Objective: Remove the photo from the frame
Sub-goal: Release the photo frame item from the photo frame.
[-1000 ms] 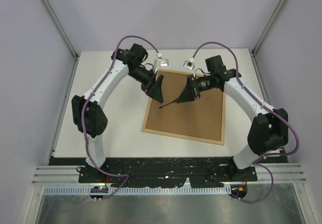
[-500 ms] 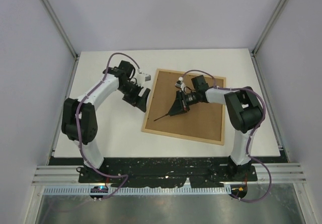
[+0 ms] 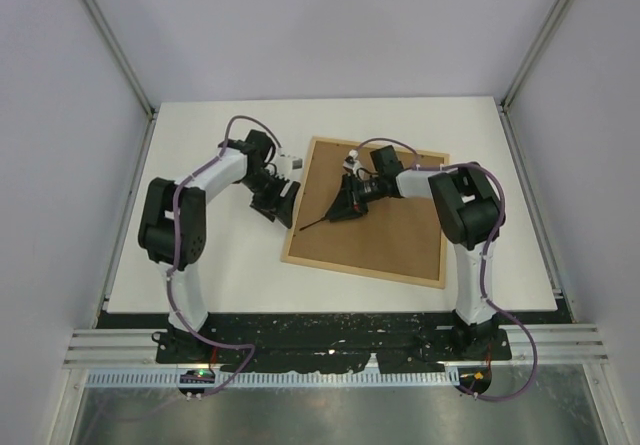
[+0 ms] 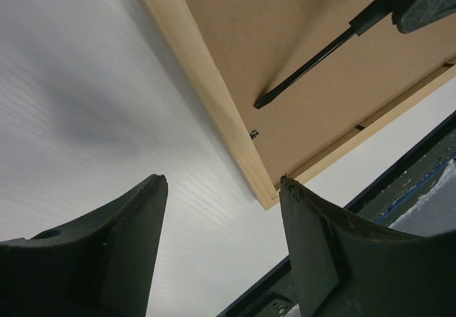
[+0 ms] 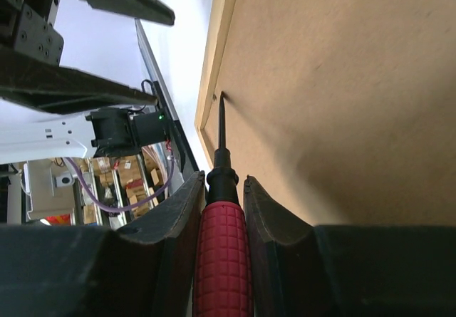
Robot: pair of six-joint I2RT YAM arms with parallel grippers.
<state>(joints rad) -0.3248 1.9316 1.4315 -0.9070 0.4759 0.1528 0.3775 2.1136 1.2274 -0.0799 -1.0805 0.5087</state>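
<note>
Your right gripper (image 5: 222,182) clenches a red-handled black screwdriver (image 5: 222,260)
Tip at the brown back's edge of the light-wood rectangular frame (image 3: 390,235); left gripper (image 4: 222,182) released alongside

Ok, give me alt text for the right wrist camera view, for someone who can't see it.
The right claw is closed on a red-handled screwdriver, whose black shaft points up the picture to the seam between the frame's light-wood rail and its brown back panel. The panel fills the upper right of the view.
</note>
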